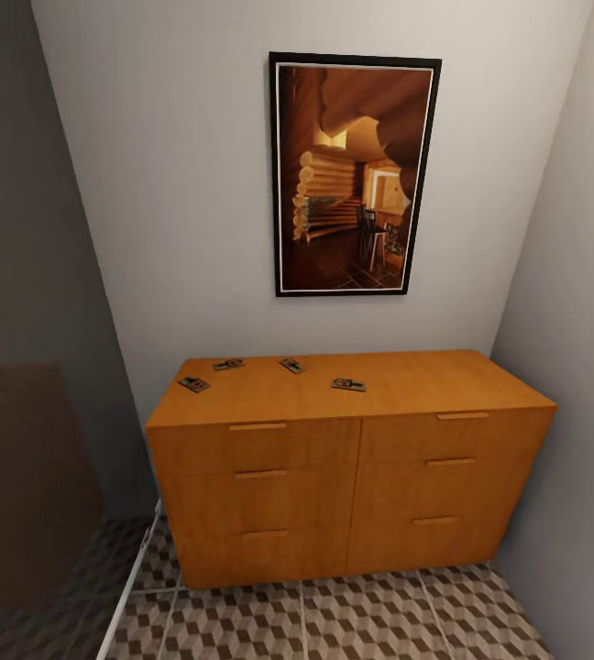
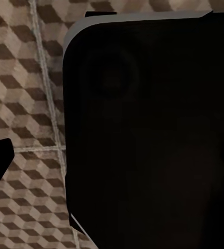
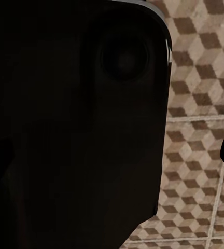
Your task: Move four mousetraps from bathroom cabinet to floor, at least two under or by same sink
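We face the cabinet (image 1: pixel 352 477), which stands on the bathroom floor (image 1: pixel 370 623) against the white wall beneath a framed picture (image 1: pixel 354 174). All four mousetraps lie on its flat top, toward the back-left part: one (image 1: pixel 193 384) near the left edge, one (image 1: pixel 228 364) and one (image 1: pixel 291 365) by the back edge, one (image 1: pixel 348 384) near the middle. A dark body (image 2: pixel 153 135) blocks both wrist views over the tiles, but the fingers of both hands are apart.

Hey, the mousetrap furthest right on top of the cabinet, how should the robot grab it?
Probably from straight above, pinching the long edges of the mousetrap. It lies flat on the cabinet top with its long side across the view, apart from the others, so nothing crowds the fingers.
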You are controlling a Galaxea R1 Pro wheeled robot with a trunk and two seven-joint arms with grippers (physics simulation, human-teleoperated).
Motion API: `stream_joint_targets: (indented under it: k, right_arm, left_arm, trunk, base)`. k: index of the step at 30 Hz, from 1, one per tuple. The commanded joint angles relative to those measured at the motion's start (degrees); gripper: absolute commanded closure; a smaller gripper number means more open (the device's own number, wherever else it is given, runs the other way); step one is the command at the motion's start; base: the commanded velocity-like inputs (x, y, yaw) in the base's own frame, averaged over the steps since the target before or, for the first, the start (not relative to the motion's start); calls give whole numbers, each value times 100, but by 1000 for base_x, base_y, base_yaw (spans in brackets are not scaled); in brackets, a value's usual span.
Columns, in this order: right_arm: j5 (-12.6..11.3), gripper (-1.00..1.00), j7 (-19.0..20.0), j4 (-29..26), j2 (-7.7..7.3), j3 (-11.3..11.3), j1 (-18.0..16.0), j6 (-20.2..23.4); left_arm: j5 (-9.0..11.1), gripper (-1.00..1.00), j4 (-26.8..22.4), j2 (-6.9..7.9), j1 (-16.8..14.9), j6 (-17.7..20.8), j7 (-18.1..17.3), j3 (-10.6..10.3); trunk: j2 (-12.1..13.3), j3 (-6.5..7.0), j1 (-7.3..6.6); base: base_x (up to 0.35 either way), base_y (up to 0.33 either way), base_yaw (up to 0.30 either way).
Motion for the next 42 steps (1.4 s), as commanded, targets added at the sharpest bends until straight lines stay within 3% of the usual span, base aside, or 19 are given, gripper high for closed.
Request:
stream_joint_targets:
  k: [1,10,13,19,22,27,34,42]
  right_arm:
    - [3,-100,-1,0,0,3,0,-29]
    - [9,-100,-5,-3,7,-10,0,-167]
    - [17,-100,-10,-52,-10,-11,0,-173]
    - [19,-100,0,-549,-45,-6,0,-142]
    - [11,-100,8,-1037,-59,-9,0,-49]
    - [9,-100,-1,-1781,-72,-12,0,364]
    - [12,-100,-56,-2601,-82,-21,0,907]
    - [16,-100,-209,-3488,-88,-28,-26,1441]
  left_arm:
    - [7,-100,-3,-1,1,-12,-1,5]
    - [13,-100,-68,28,1,-358,3,-9]
    - [84,-100,-246,99,1,-497,10,-10]
    - [441,-100,-833,212,1,-569,21,-7]
    - [730,-100,-1236,261,1,-523,31,-8]
    - [1090,-100,-1977,377,1,-217,43,-8]
    - [1236,-100,-2934,494,1,454,50,-9]
    - [1259,-100,-3904,549,-7,1243,47,-10]
  trunk:
    - [-2,-4,0]
    - [-2,-4,0]
    - [-2,-4,0]
    - [-2,-4,0]
    - [-2,-4,0]
    - [-2,-4,0]
    - [-2,-4,0]
    - [-2,-4,0]
  base:
    - [0,-1,0]
    - [0,0,0]
    - [0,0,0]
    - [0,0,0]
    - [0,0,0]
    - [0,0,0]
    - [0,0,0]
    - [0,0,0]
